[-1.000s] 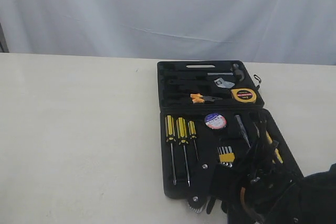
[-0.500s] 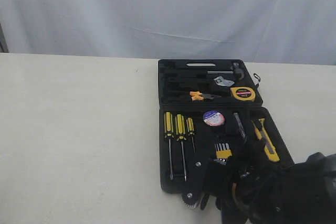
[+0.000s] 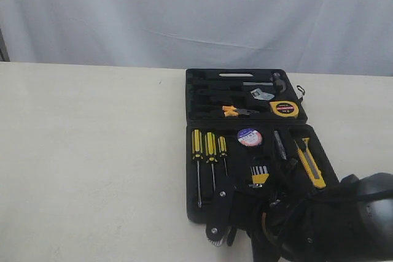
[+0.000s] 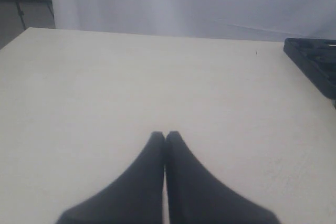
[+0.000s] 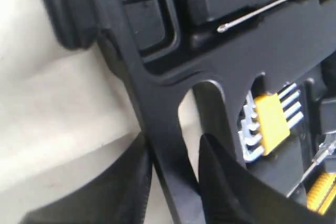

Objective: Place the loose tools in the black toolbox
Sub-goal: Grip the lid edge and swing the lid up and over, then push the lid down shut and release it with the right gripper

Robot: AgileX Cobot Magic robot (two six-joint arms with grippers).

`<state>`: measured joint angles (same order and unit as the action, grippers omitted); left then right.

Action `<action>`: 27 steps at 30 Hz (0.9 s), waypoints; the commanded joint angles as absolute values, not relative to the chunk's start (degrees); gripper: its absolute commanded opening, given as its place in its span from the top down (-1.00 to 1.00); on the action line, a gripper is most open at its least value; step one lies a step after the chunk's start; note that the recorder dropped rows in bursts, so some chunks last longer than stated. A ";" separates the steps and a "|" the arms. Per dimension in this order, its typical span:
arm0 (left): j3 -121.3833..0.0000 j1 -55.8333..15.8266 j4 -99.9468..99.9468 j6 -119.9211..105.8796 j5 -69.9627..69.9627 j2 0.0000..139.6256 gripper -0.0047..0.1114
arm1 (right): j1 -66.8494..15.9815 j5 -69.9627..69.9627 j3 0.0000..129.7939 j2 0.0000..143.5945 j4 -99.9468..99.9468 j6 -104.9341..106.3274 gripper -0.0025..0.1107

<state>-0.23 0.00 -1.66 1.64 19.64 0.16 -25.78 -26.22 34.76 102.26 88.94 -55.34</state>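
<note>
Closing around the slot handle [image 5: 160, 114] at the near edge of the black toolbox [image 3: 191, 210], my right tool [image 5: 174, 145] is still narrowing onto the bar, with its pads on either side as far as I can see. My left tool [image 4: 165, 136] hangs pressed shut over bare desk [image 4: 105, 77], well apart from the case. The pliers [image 3: 236, 112], tape measure [image 3: 284, 109], tape roll [image 3: 250, 137] and utility knife [image 3: 309, 162] all lie in recesses of the open case. If I lift this half to fold it over, I judge that any tool not firmly seated may tumble out. The smooth bar may also slip from my pads, or the whole case may slide across the desk.
</note>
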 commanded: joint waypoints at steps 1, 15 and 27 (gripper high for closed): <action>0.00 -0.37 -1.89 1.75 19.53 0.00 0.92 | -27.30 -26.99 35.14 101.01 82.78 -51.60 0.96; 0.00 -0.37 -1.89 1.75 19.53 0.00 0.92 | -44.45 -53.49 49.58 78.61 33.84 -7.67 0.96; 0.00 -0.37 -1.89 1.49 19.53 0.00 0.92 | -21.93 -49.22 69.77 83.44 23.70 10.48 0.96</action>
<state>-0.23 0.00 -1.66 1.64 19.64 0.16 -30.24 -53.85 69.03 81.47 26.37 6.52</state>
